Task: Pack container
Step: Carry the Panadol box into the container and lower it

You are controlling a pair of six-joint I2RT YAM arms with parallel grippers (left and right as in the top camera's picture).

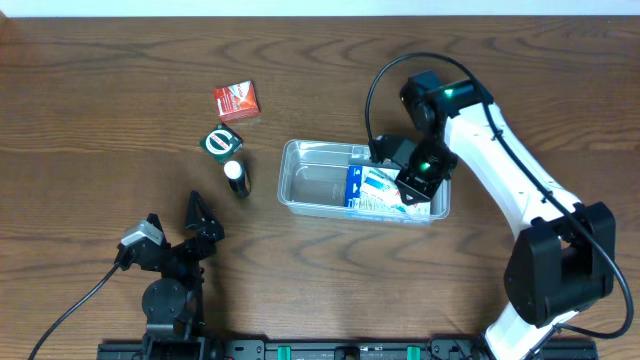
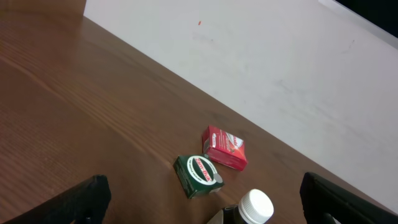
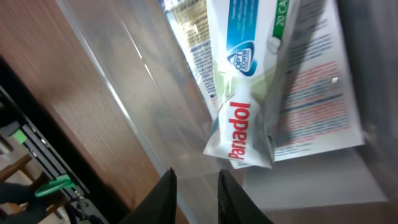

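Overhead first: got the container (image 1: 300, 192) sitting right of centre on the wooden table (image 1: 100, 100), with blue-and-white medicine boxes (image 1: 372, 188) lying in its right half. Can see the right gripper (image 1: 418, 185) hanging over that right end, above the boxes. Off to the left, apart from the tub: a red box (image 1: 237, 101), a green box (image 1: 221, 141) just below it, and a dark bottle (image 1: 236, 178) with a white cap, nearest the tub. Down near the front edge, the left gripper (image 1: 172, 210), spread wide, holding nothing.

Left wrist: wide-apart fingers (image 2: 87, 196) poking in at both bottom corners. Between them, the red box (image 2: 224, 148) just beside the green box (image 2: 198, 176), plus the bottle (image 2: 255, 206) cap at the bottom edge.

Right wrist: looking down into the container (image 3: 124, 93), clear wall running diagonally. Inside, a Panadol box (image 3: 239, 134) overlapping another printed box (image 3: 317, 106). Right gripper (image 3: 196, 180) nearly together, just a slim gap, nothing pinched.
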